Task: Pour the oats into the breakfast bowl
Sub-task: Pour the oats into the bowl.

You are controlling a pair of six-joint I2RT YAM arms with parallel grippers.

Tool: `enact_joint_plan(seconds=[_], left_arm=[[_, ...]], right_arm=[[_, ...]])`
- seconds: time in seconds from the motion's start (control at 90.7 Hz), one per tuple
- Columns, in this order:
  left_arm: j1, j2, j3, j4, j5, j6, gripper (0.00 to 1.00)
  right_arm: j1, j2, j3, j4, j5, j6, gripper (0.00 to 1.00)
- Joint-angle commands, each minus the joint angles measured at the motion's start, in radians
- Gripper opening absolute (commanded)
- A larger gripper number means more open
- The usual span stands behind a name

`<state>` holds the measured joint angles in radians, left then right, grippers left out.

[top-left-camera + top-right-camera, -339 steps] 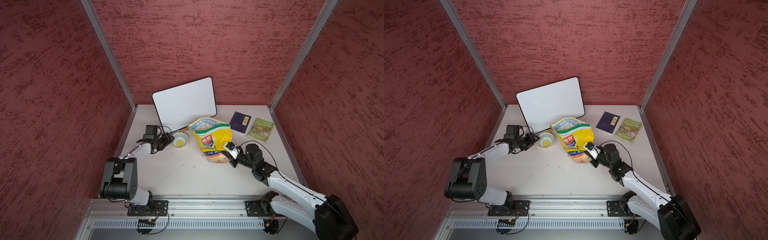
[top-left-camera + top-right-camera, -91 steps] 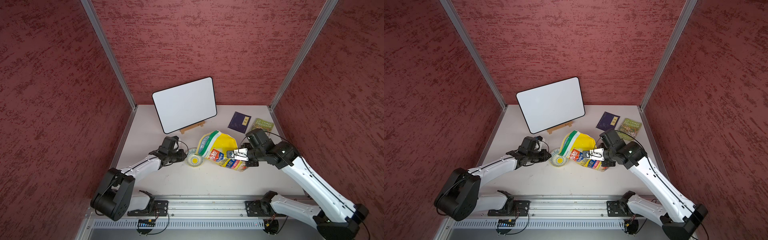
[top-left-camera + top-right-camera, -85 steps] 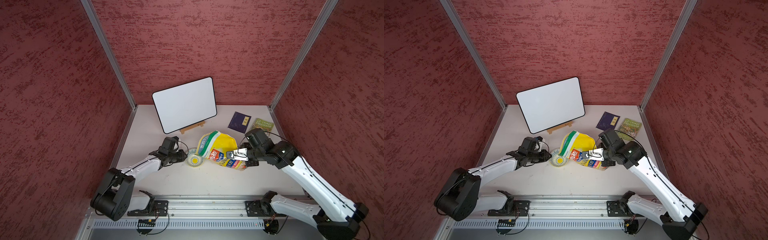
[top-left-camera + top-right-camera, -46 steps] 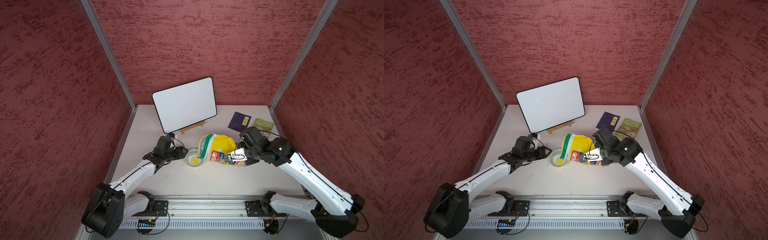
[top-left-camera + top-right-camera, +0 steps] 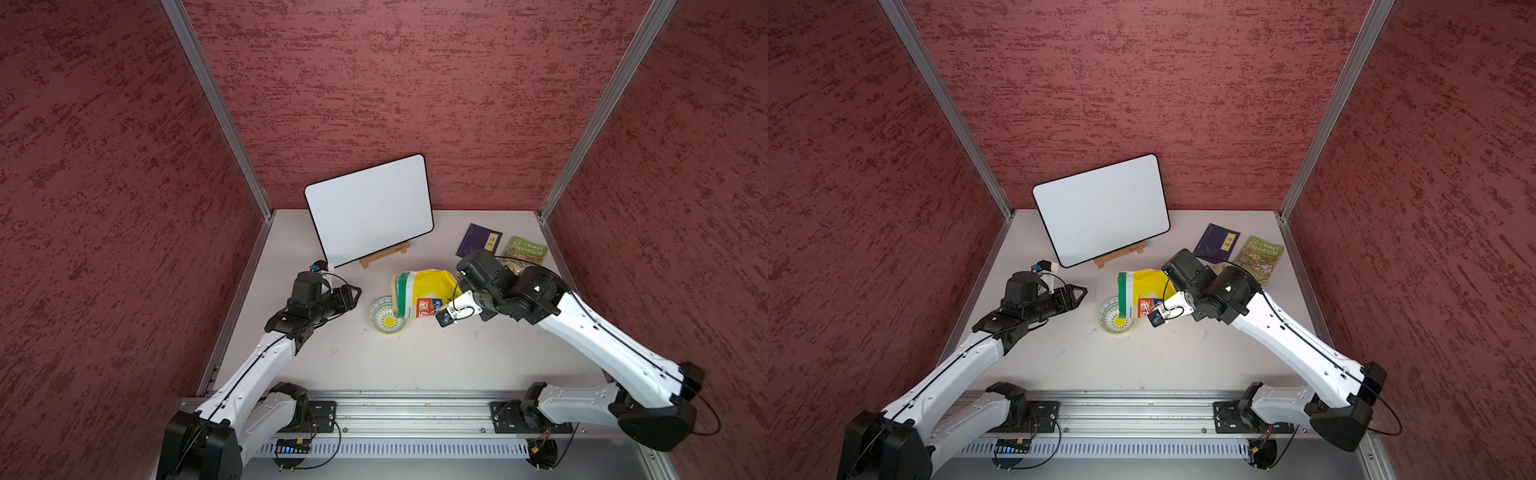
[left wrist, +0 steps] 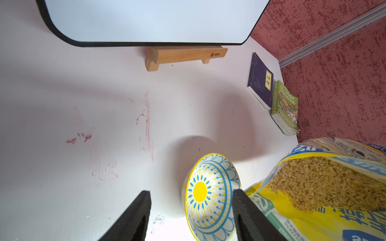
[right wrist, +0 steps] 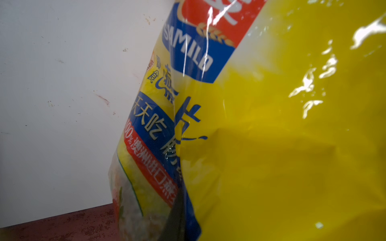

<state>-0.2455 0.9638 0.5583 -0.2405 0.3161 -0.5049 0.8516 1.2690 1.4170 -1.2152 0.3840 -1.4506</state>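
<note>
Oats [image 6: 313, 183] lay as a pale beige heap just inside the open mouth of the yellow bag [image 5: 424, 286], packed against its lower wall in the left wrist view. The bag was tipped over, its green-and-white top edge turned down toward the breakfast bowl [image 5: 384, 320]; in both top views that edge overlapped the side of the bowl nearer the right arm, though whether plastic touched ceramic could not be told. The bowl sat on the white table [image 5: 415, 361] near its middle, and its yellow flower centre and blue patterned rim showed plainly in the left wrist view. The right gripper [image 5: 434, 311] was clamped on the bag at its printed face, by the red logo and blue band, and held it up off the table; in the right wrist view the yellow plastic filled most of the picture and one dark finger [image 7: 177, 208] pressed against it. The left gripper [image 5: 356, 293] stood with its jaws apart and nothing between them, pointing at the bowl from the side away from the bag, near it but clear of its rim. Behind them a whiteboard [image 5: 370, 212] leaned on a wooden stand [image 5: 384, 255], and a dark blue book [image 5: 478, 241] and a green book [image 5: 525, 249] lay side by side toward the back corner beyond the right arm.
</note>
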Motion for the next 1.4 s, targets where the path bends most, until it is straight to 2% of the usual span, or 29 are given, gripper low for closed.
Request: enact_joint_plan(seconds=[0.0,0.474,0.749,0.948,1.388], left_arm=[[0.009,-0.022,-0.021,-0.025,0.01,0.001,0.66],[0.009,-0.018,-0.022,-0.028,0.013,0.015,0.65],[0.009,0.011,0.004,-0.044,0.014,0.041,0.66],[0.009,0.018,0.008,-0.034,0.042,0.067,0.65],[0.01,0.043,0.026,-0.037,0.031,0.074,0.65]], right_arm=[[0.031,-0.005,0.068,0.134,0.15,-0.083,0.0],[0.072,0.011,0.05,0.242,0.284,-0.245,0.0],[0.085,0.037,0.05,0.317,0.286,-0.337,0.0],[0.109,0.052,0.039,0.313,0.289,-0.346,0.0],[0.125,0.035,0.024,0.3,0.321,-0.35,0.0]])
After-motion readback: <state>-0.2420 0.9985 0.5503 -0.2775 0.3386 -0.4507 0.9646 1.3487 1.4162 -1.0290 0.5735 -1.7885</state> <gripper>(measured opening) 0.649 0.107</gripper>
